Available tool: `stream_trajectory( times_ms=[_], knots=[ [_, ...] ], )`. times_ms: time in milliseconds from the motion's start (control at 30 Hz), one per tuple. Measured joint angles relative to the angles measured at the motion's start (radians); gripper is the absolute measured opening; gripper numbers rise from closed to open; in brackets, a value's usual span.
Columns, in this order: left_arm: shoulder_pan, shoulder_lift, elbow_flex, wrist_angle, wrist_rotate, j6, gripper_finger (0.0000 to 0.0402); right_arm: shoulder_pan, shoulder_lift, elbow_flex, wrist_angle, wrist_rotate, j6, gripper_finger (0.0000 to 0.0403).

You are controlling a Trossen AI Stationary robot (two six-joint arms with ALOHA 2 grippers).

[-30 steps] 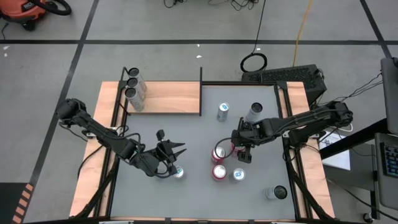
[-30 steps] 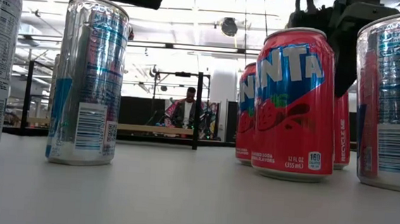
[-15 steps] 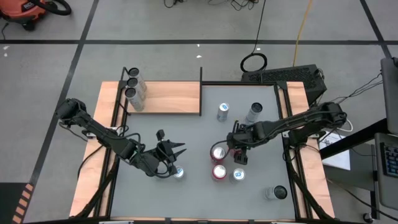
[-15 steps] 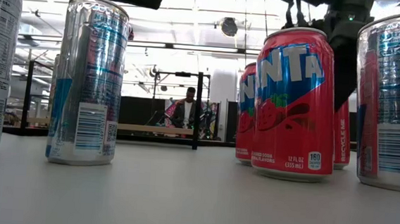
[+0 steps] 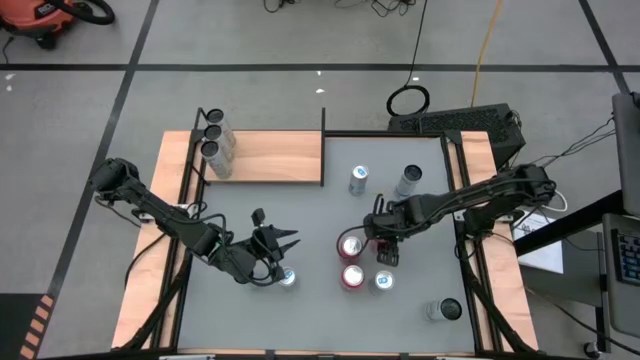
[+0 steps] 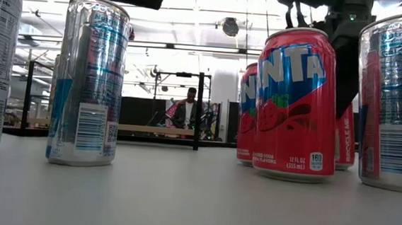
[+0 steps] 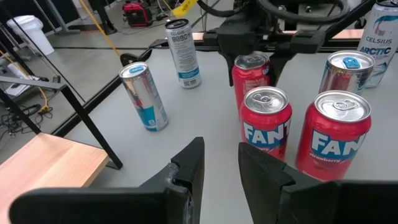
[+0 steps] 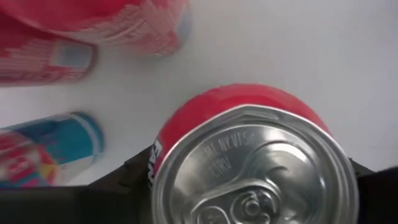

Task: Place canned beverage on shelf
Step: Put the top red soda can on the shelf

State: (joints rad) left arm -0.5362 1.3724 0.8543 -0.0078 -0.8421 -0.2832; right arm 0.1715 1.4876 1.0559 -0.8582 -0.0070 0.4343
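Three red cans stand close together right of the table's middle. My right gripper (image 5: 378, 240) is down over the farthest red can (image 7: 252, 67), shut on it from above. Two more red cans (image 5: 350, 247) (image 5: 352, 277) and a silver can (image 5: 384, 282) stand right next to it. My left gripper (image 5: 283, 240) hangs nearly shut and empty at the near left, just above another silver can (image 5: 288, 278). The shelf (image 5: 270, 158), a light wood board with black posts, lies at the far left. Three cans (image 5: 213, 135) stand on its left end. My right gripper pinches the red can's upper wall (image 8: 163, 146), just under the top rim, between its two fingers (image 8: 124, 177), one on each opposite side. The fingers come steeply from above, pointing down. The can stands upright with its bottom on the table.
Two tall cans (image 5: 358, 178) (image 5: 407, 180) stand at the far right of the table and one (image 5: 445, 310) stands near the right front corner. A black post (image 5: 323, 145) marks the shelf's right end. A person (image 6: 184, 113) stands far off in the room.
My right gripper has sunk onto the red can. The cans have stayed where they were.
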Motion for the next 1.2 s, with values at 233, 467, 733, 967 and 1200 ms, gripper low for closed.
stream_trajectory(
  times_ms=[233,467,733,967,1200],
  knots=[
    [0.0,0.002,0.0,0.0,0.0,0.001,0.0099,0.001,0.0,0.097,-0.063,0.005,0.021,0.0253],
    [0.033,0.052,0.0,0.039,0.001,0.015,0.0099,0.001,0.0,0.269,-0.225,0.039,0.056,0.0252],
    [0.046,0.129,0.0,0.253,0.008,0.177,0.0109,0.041,-0.001,0.401,-0.186,0.133,0.062,0.0253],
    [0.045,0.181,0.0,0.4,0.011,0.298,0.0199,0.07,-0.001,0.404,0.004,0.196,0.077,0.0253],
    [0.045,0.222,0.0,0.47,-0.021,0.35,0.0312,0.093,-0.001,0.405,0.167,0.289,0.027,0.0253]
  ],
)
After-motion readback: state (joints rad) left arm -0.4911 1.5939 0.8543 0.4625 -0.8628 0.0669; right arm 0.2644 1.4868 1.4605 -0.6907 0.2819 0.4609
